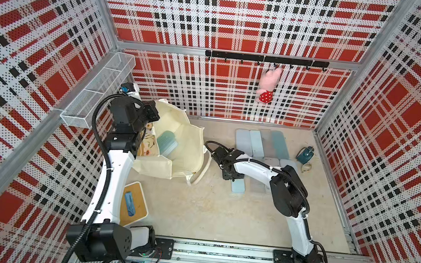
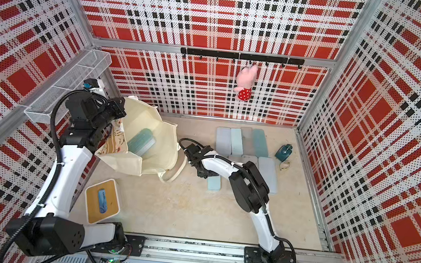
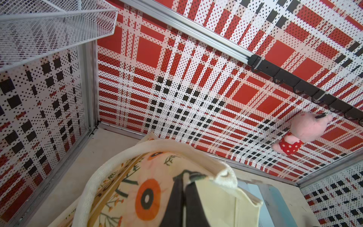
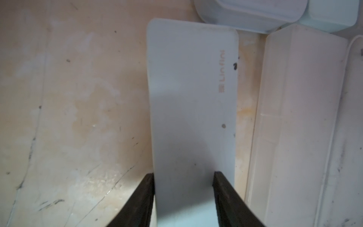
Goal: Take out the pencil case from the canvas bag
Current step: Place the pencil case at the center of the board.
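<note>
One hazard: collapse of tall cream flower-printed canvas bag point(image 1: 154, 169) over teal ribbed pencil case point(image 1: 166, 143) inside, on slippage of rim from clamped-shut left gripper point(image 3: 184, 188); right gripper point(image 4: 183, 175) astride pale blue plastic case point(image 4: 192, 88) on table point(image 1: 209, 212), jaws apart, hold undeterminable.

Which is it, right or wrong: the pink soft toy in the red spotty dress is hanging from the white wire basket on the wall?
Wrong. The pink soft toy in the red spotty dress is hanging from the black hook rail on the wall, not from the white wire basket. A top view shows this.
</note>
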### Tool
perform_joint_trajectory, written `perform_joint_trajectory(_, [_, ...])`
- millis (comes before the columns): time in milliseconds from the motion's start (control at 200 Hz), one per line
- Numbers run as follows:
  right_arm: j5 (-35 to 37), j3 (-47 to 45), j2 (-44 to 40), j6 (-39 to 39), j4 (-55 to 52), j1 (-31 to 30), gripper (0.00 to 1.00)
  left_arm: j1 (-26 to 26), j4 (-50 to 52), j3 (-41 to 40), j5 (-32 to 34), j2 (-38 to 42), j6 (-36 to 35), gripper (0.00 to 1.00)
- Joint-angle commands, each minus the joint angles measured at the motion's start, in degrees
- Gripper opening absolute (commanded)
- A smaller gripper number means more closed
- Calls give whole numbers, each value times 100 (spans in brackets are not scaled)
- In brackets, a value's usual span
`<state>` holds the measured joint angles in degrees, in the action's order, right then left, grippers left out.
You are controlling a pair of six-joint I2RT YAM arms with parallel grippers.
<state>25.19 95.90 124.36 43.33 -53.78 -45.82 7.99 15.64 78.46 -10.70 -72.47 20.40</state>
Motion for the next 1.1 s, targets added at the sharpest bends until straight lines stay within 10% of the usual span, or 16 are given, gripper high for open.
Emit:
perform_joint_trajectory(0, [144, -243, -59, 239, -251, 139, 51, 54, -660, 161, -173, 215, 34, 0])
perform_joint_trajectory(1097, [123, -647, -1118, 251, 412, 398, 58, -104, -676, 314, -602, 83, 143, 0])
